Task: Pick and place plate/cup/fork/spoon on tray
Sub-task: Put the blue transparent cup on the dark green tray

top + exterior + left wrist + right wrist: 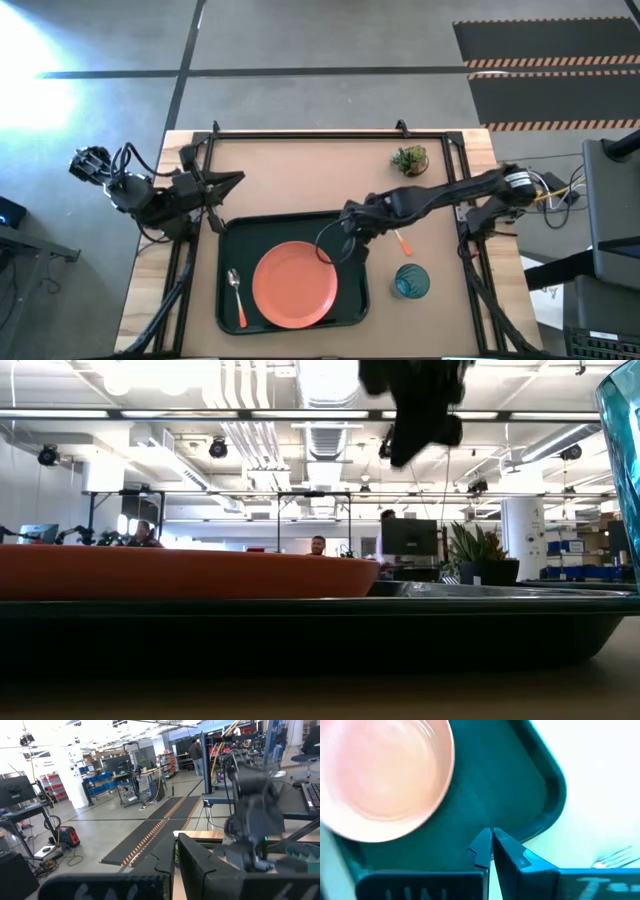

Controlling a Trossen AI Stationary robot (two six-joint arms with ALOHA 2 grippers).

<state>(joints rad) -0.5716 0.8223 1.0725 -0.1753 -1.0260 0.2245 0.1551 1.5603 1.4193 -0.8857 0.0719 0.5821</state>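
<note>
The orange-red plate (295,285) (380,775) lies flat in the dark green tray (232,240) (555,790). The spoon (237,298) lies in the tray left of the plate, bowl toward the far edge. The fork (402,241) lies on the table right of the tray, partly under my right arm; its tines (614,857) show in the right wrist view. The teal cup (411,281) (625,450) stands on the table near the tray's right side. My right gripper (345,245) (492,837) hangs shut and empty above the tray's right part, beside the plate. My left gripper (236,180) (175,862) waits shut at the far left.
A small potted plant (409,159) stands at the far right of the table. A dark frame (330,133) runs along the table's far and side edges. Bare table lies beyond the tray and to its right around the cup.
</note>
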